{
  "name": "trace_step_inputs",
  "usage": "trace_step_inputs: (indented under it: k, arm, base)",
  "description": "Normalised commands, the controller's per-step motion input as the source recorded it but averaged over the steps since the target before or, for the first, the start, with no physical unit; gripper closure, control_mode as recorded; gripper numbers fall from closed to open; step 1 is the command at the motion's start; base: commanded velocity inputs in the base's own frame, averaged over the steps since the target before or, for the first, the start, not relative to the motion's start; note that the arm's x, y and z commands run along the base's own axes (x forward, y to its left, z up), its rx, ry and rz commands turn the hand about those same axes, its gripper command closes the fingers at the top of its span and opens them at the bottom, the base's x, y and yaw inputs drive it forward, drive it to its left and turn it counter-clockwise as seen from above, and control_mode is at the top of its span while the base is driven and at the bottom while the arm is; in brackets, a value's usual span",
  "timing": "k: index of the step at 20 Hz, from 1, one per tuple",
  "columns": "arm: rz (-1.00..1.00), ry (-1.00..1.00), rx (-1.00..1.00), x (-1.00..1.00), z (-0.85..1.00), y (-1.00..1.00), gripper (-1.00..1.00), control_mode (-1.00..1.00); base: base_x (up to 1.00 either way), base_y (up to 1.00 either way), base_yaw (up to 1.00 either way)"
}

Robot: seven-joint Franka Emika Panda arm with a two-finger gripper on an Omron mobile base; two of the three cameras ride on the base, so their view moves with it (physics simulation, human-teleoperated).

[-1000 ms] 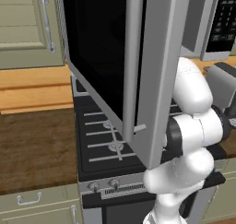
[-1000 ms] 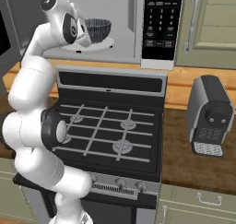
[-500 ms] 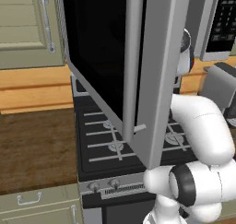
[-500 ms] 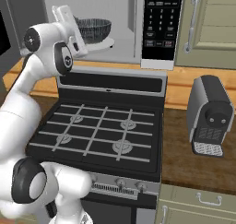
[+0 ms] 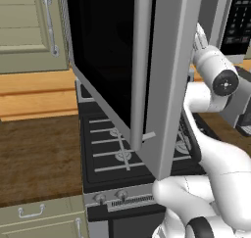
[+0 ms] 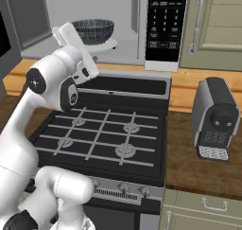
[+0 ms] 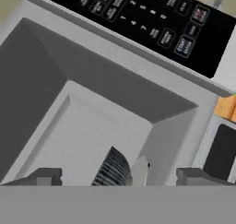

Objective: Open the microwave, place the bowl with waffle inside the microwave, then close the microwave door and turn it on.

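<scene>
The microwave (image 6: 94, 6) stands open, its black keypad (image 6: 165, 21) on the right side. The blue-grey bowl (image 6: 93, 30) sits inside on the round turntable; the waffle is hidden within it. My gripper (image 6: 81, 45) hovers just outside the opening, in front of the bowl and slightly below it, open and holding nothing. In the hand view the fingertips (image 7: 46, 177) stand wide apart, with the bowl (image 7: 113, 170) low between them and the keypad (image 7: 147, 20) above. The microwave door (image 5: 162, 75) is swung far out over the stove.
A black gas stove (image 6: 104, 129) lies below the microwave. A small silver and black appliance (image 6: 215, 118) stands on the wooden counter at the right. Beige cabinets (image 6: 212, 25) flank the microwave. More wooden counter (image 5: 34, 154) lies left of the stove.
The jaws widened and let go of the bowl, which stays on the turntable. The hand has drawn back and down out of the microwave.
</scene>
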Motion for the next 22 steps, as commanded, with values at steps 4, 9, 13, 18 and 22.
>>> trace_step_inputs:
  k: [4, 9, 13, 18, 22]
  arm:
    - [0.00, 0.15, -0.19, -1.00, 0.22, -0.29, -1.00, -1.00]
    - [0.01, 0.21, -0.26, -1.00, 0.15, -0.06, -1.00, -1.00]
    - [0.03, 0.20, -0.33, -1.00, -0.11, 0.00, -1.00, -1.00]
    - [0.04, 0.18, -0.37, -1.00, -0.27, 0.00, -1.00, -1.00]
    - [0.20, 0.03, -0.35, -1.00, -0.60, 0.03, -1.00, -1.00]
  base:
    - [0.00, 0.00, 0.00]
    - [0.00, 0.00, 0.00]
    - [0.00, 0.00, 0.00]
    - [0.00, 0.00, 0.00]
    - [0.00, 0.00, 0.00]
